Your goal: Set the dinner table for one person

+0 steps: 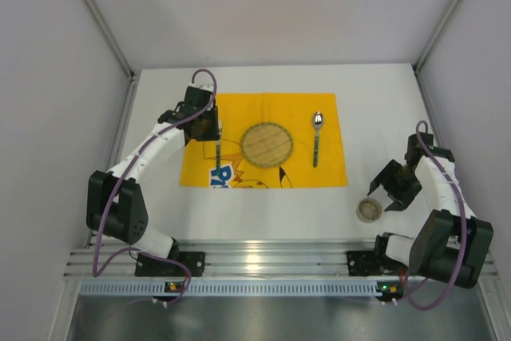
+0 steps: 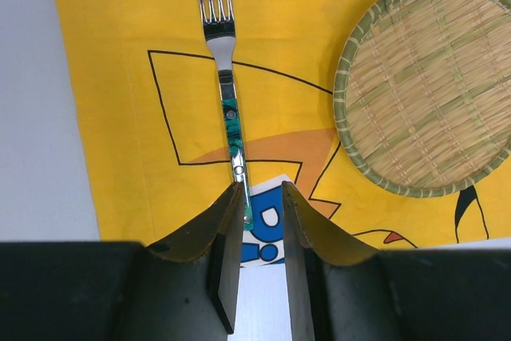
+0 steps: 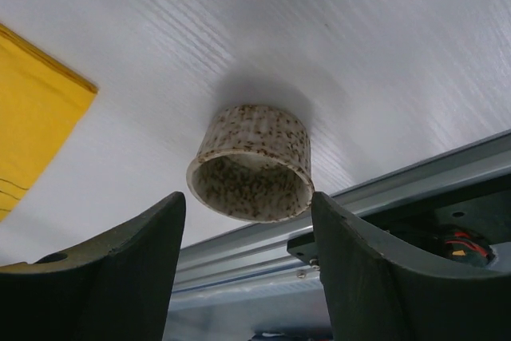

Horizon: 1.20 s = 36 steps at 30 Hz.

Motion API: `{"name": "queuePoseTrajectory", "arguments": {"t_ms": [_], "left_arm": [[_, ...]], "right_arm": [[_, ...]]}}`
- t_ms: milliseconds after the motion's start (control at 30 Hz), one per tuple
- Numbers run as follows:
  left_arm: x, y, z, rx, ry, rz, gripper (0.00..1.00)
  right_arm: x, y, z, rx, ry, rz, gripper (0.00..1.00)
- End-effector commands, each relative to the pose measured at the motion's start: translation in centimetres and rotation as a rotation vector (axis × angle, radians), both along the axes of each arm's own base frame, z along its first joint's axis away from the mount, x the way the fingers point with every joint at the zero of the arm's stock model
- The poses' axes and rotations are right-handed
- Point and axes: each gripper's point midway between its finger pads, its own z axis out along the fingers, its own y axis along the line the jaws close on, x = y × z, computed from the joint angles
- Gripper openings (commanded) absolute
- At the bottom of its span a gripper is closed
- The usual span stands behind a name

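Note:
On the white dinner table (image 1: 383, 101) lies a yellow printed mat (image 1: 231, 109) with a round woven plate (image 1: 267, 143) at its centre. A spoon (image 1: 317, 137) lies on the mat's right side. A green-handled fork (image 2: 230, 109) lies flat on the mat's left side, tines pointing away. My left gripper (image 2: 262, 189) is narrowly open over the end of the fork's handle, which lies well below the fingers. A speckled cup (image 3: 251, 161) stands on the table right of the mat, near the front edge. My right gripper (image 3: 247, 201) is open, the cup just beyond its fingertips, untouched.
An aluminium rail (image 1: 271, 257) runs along the table's near edge, close in front of the cup (image 1: 369, 210). Grey enclosure walls stand at the left, right and back. The woven plate (image 2: 427, 85) lies just right of the fork.

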Motion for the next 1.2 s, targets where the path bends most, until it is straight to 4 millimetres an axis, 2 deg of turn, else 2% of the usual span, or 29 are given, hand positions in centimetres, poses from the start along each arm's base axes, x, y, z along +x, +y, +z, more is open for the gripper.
{"name": "queuePoseTrajectory", "arguments": {"t_ms": [0,233,500,567,733,800,900,933,1000,1033,1067,1100,1133,1167], "left_arm": [[0.9,-0.4,1.0,-0.022,-0.055,-0.006,0.31],[0.5,-0.6,0.6,-0.031,-0.038,-0.012,0.30],[0.8,-1.1,1.3,-0.027,-0.045,-0.026,0.30],[0.7,-1.1,1.2,-0.027,-0.040,-0.028,0.30],[0.5,-1.4,1.2,-0.033,-0.037,-0.034,0.30],[0.4,-1.4,1.2,-0.033,-0.035,-0.034,0.30],[0.2,-1.4,1.2,-0.031,-0.034,-0.035,0.29],[0.1,-1.3,1.2,-0.026,-0.032,-0.034,0.29],[0.0,-1.2,1.2,-0.020,-0.034,-0.033,0.29],[0.0,-1.1,1.3,-0.018,-0.035,-0.033,0.29],[-0.1,-1.0,1.4,-0.014,-0.038,-0.033,0.29],[-0.2,-0.9,1.4,-0.011,-0.039,-0.033,0.29],[-0.2,-0.9,1.4,-0.009,-0.038,-0.033,0.29],[-0.3,-0.9,1.5,-0.010,-0.038,-0.034,0.29]], "right_arm": [[-1.2,0.4,0.5,-0.014,0.008,0.014,0.64],[-2.1,0.8,0.3,-0.022,0.000,0.038,0.51],[-2.8,1.2,0.2,-0.019,0.001,0.037,0.56],[-3.0,1.5,-0.5,-0.008,0.011,0.036,0.60],[-3.8,2.0,-2.0,0.014,0.059,0.030,0.61],[-3.2,1.8,-2.1,0.004,0.038,0.028,0.61],[-2.5,1.7,-2.4,0.002,0.035,0.023,0.54],[-2.3,1.6,-2.6,0.000,0.039,0.027,0.46],[-1.8,1.2,-3.2,-0.017,0.042,0.031,0.39],[-1.5,1.3,-3.3,-0.019,0.045,0.028,0.31],[-0.7,1.2,-3.5,-0.019,0.022,0.032,0.28],[-0.7,1.0,-3.9,-0.029,0.051,0.031,0.26],[-0.5,0.9,-4.0,-0.030,0.058,0.030,0.18],[0.3,0.8,-3.9,-0.030,0.044,0.031,0.14]]}}
